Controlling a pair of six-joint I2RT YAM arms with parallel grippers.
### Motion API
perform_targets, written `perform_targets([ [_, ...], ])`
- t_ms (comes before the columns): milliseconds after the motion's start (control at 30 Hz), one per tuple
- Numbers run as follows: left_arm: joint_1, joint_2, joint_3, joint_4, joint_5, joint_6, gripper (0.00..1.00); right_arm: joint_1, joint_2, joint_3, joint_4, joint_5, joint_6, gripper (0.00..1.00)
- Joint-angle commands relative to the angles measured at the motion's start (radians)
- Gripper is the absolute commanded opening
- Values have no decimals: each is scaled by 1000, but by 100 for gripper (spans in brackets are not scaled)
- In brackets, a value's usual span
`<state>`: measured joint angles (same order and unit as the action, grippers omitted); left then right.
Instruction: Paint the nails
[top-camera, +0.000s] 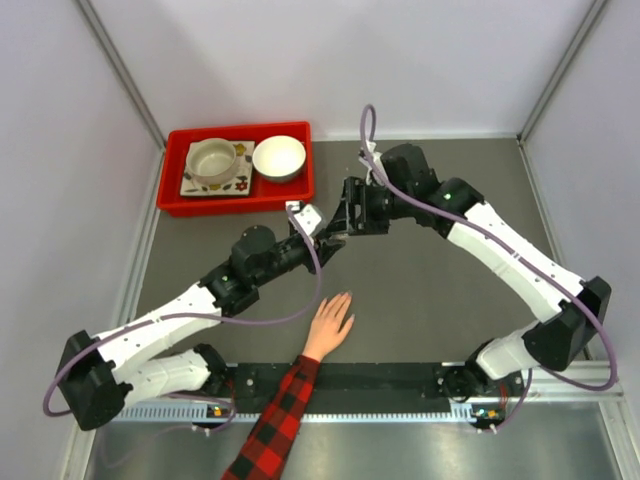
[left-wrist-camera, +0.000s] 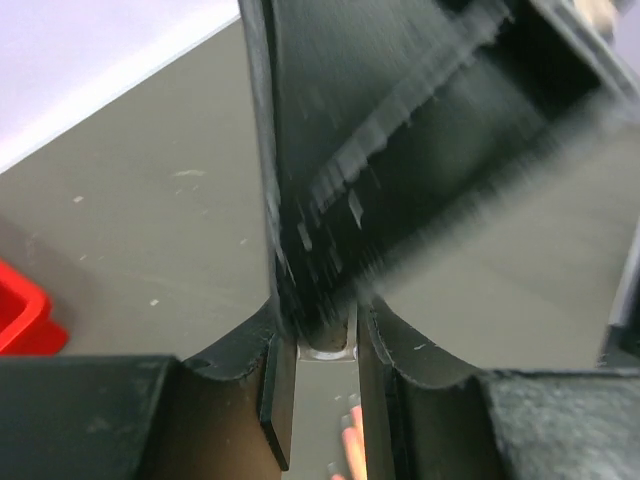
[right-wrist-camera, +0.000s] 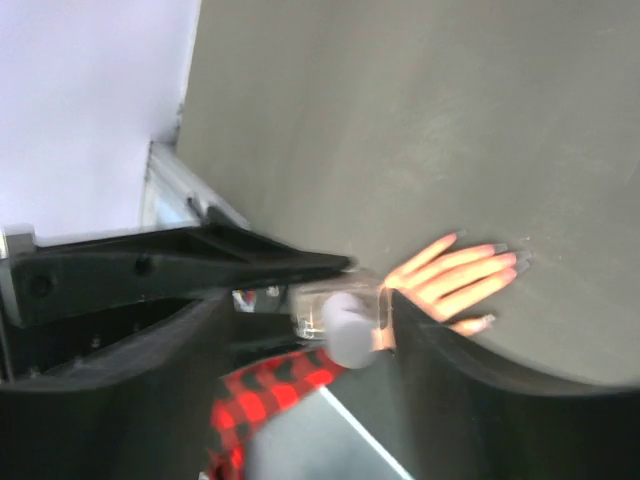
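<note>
Looks early. Clamps a small clear bottle in the left gripper, beyond the human hand flat on the table; has the right gripper at its pale cap, grip there unclear. Shows no polish on the nails; painting all ahead.

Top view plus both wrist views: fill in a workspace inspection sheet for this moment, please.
Surface: grey table, faint specks.
Job's things: hand flat on table; nails look bare.
Clutter: red tray far left, holding cup on patterned plate and white bowl.
Grippers: left gripper shut on small clear bottle; right gripper around its pale cap, grip unclear.
Cables: purple cables in loose loops.
Surroundings: pale walls, metal frame.
</note>
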<state>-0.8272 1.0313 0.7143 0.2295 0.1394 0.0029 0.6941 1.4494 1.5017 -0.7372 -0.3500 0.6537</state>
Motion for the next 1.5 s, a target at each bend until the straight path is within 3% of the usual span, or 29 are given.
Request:
perform_targets([
  [0, -6, -4, 102, 19, 104, -84, 0, 33, -86, 58, 18, -58, -92, 85],
  [100, 17, -5, 109, -13, 233, -185, 0, -8, -148, 40, -2, -92, -187, 96],
  [267, 126, 22, 117, 49, 593, -395, 0, -84, -253, 3, -19, -251, -380, 99],
  [300, 169, 36, 108, 121, 703, -494, 0, -84, -265, 2, -33, -318, -417, 99],
  [467, 235, 94, 76, 447, 946, -797, 0, -82, -305, -1, -88, -437, -545, 96],
  [500, 235, 123, 77, 497, 992, -879, 0, -82, -288, 2, -100, -473, -558, 90],
  [633, 234, 182, 82, 612, 1048, -991, 0, -84, -261, -1, -94, -544, -566, 75],
  [767, 232, 193, 65, 758, 1065, -1074, 0, -82, -267, -11, -71, -552, -574, 73],
  [933, 232, 194, 85, 696, 1071, -1034, 0, -82, -258, -3, -77, -609, -589, 68],
  [1167, 231, 217, 105, 692, 1074, -1031, 0, -82, -228, 2, -62, -647, -582, 42],
  [1467, 229, 219, 117, 694, 1072, -1031, 0, -82, -187, 20, -67, -661, -588, 45],
])
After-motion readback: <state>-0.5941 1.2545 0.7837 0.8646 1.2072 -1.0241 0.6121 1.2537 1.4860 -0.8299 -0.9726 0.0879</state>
